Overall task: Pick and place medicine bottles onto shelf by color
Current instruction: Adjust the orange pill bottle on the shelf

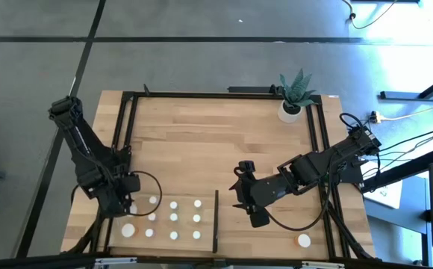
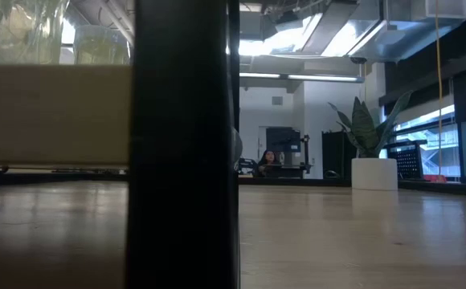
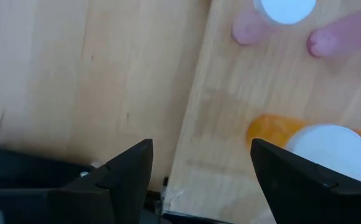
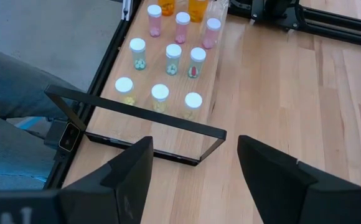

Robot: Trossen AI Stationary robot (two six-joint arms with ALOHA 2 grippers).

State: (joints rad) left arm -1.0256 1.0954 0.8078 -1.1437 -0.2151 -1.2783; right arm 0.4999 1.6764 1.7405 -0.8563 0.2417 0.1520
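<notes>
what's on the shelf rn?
On the shelf: medicine bottles in rows, white caps up, bodies orange, pink, green or pale. The left gripper hangs open over its edge and may hide more there. One bottle stands off-shelf on the table.

An open office or lab: smooth grey floor around the bench, ceiling strip lights (image 2: 297, 76), big windows (image 2: 458, 136), a person (image 2: 267, 158) seated at a far desk.
</notes>
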